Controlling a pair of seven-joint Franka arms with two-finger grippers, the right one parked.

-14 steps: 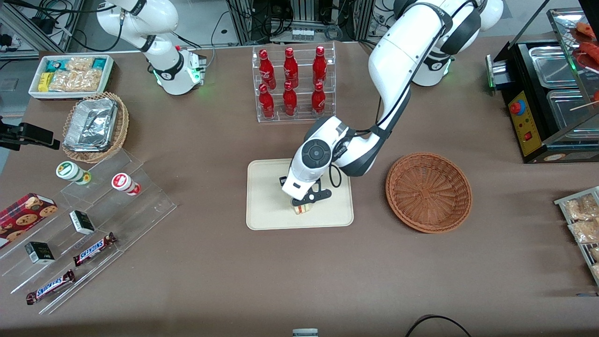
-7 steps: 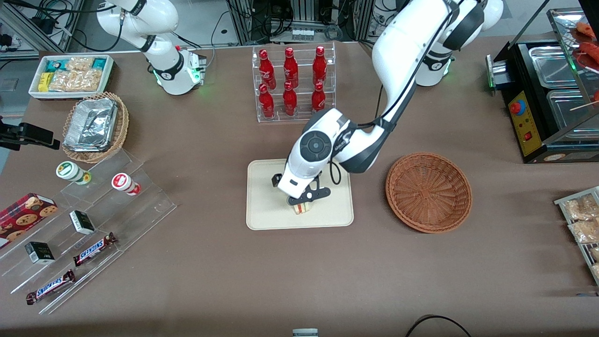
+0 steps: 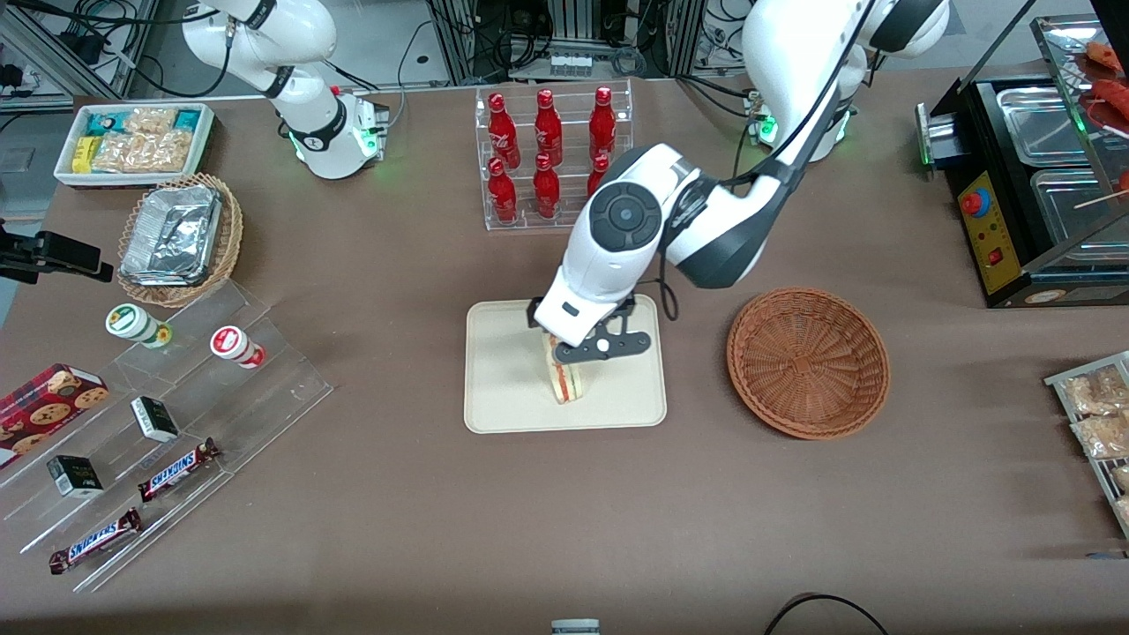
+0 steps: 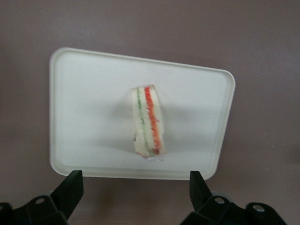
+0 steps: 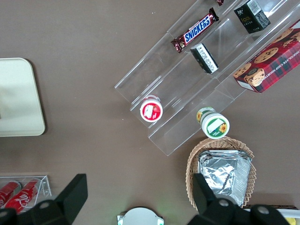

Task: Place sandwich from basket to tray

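The sandwich [image 3: 565, 381] [image 4: 147, 120] stands on its edge on the cream tray [image 3: 503, 375] [image 4: 89, 89] [image 5: 16, 101], with its red and green filling lines showing. My left gripper [image 3: 575, 354] [image 4: 136, 190] hangs above the tray, over the sandwich, and is open. Nothing is between its black fingers [image 4: 71, 186], and they do not touch the sandwich. The reddish-brown wicker basket [image 3: 807, 362] sits beside the tray, toward the working arm's end of the table, with nothing in it.
A clear rack of red bottles [image 3: 551, 159] stands farther from the front camera than the tray. Toward the parked arm's end are a tan wicker basket of foil containers [image 3: 181, 238], clear acrylic steps with snacks [image 3: 176, 397] and a white bin [image 3: 132, 141]. A black machine [image 3: 1032, 176] stands at the working arm's end.
The gripper has let go of the sandwich and risen well above it. The sandwich stays standing on the tray.
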